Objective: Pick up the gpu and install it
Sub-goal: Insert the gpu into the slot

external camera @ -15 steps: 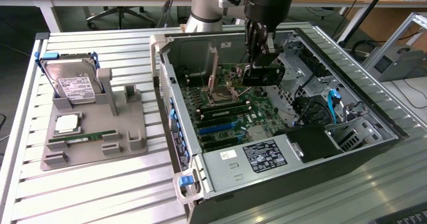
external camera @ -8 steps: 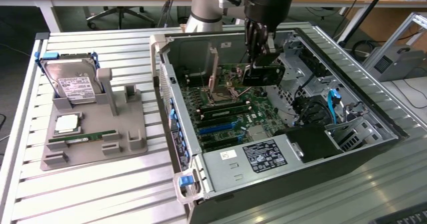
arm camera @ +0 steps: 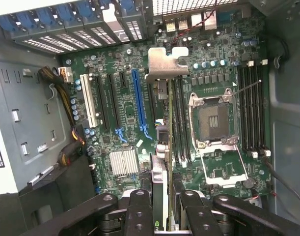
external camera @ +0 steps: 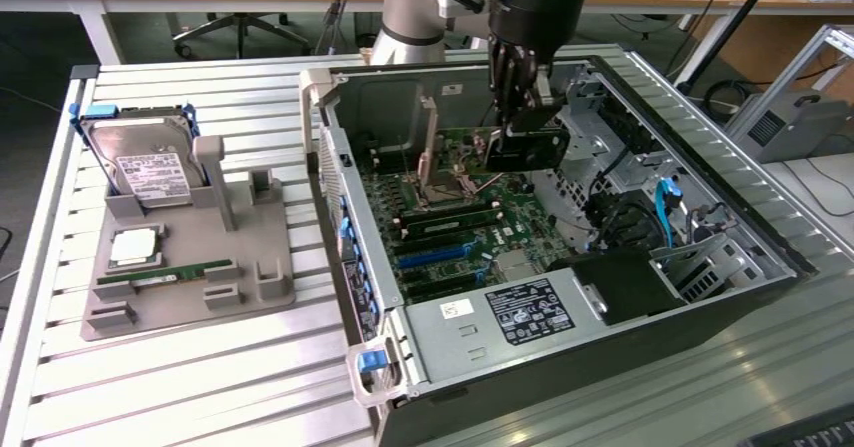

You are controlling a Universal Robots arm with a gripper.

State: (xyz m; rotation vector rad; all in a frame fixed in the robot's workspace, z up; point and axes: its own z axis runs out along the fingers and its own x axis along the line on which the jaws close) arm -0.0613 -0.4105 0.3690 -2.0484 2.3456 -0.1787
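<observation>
You see the end effector (external camera: 525, 117) gripping the gpu (external camera: 523, 149) edge-on inside the open computer case (external camera: 747, 229), held above the motherboard (arm camera: 140, 123) near its expansion slots.

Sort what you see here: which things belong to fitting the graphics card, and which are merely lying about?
In the job:
- gpu, gripped edge-on
- gripper, jaws shut on the card
- motherboard with its blue slot
- computer case

Lying about:
- hard drive
- RAM stick
- grey parts holder
</observation>
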